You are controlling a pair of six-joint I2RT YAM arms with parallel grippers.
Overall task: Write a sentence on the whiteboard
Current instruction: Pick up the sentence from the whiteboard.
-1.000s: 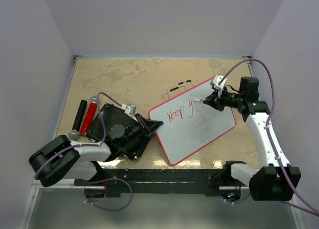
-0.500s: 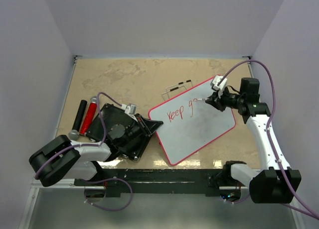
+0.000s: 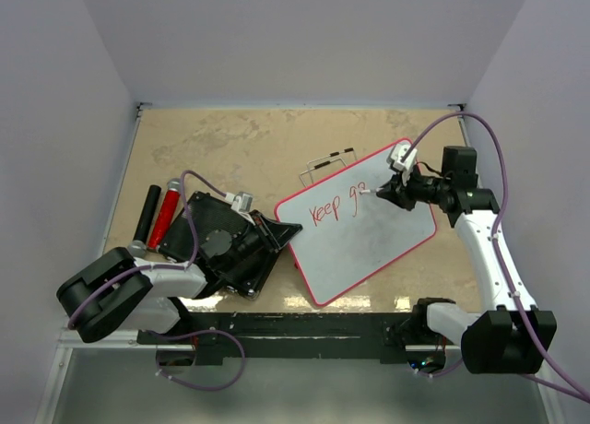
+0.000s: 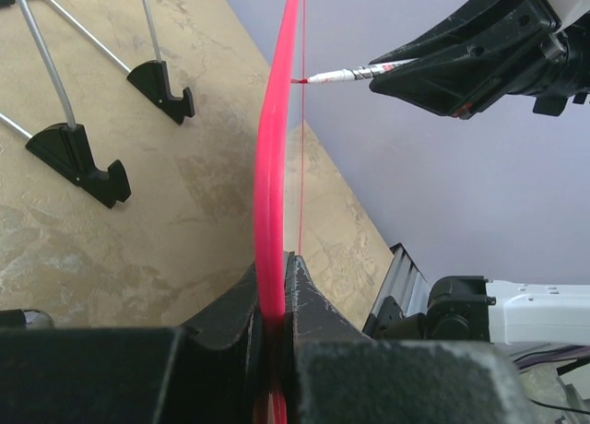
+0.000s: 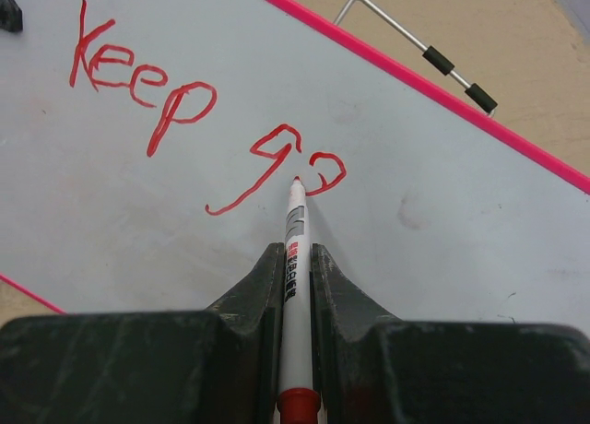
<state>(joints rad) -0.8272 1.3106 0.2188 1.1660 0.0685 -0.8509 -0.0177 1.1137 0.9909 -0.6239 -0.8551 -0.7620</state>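
Observation:
The whiteboard (image 3: 364, 226) with its red rim lies tilted at mid-table. Red marker writing (image 3: 334, 206) on it reads "Keep g" plus a partly drawn "o"; it also shows in the right wrist view (image 5: 184, 120). My left gripper (image 3: 288, 231) is shut on the board's left rim, seen edge-on in the left wrist view (image 4: 277, 194). My right gripper (image 3: 387, 192) is shut on a white marker with a red tip (image 5: 295, 249). Its tip touches the board at the unfinished "o" (image 5: 324, 173). The marker also shows in the left wrist view (image 4: 355, 73).
A black ribbed slab (image 3: 217, 244) lies under the left arm. A black cylinder (image 3: 147, 212) and a red cylinder (image 3: 165, 215) lie at the left. A wire stand with black clips (image 3: 327, 162) sits behind the board, also in the left wrist view (image 4: 74, 157).
The right gripper has moved the marker along the board and drawn most of an "o" after "Keep g". The left gripper and the board have not moved.

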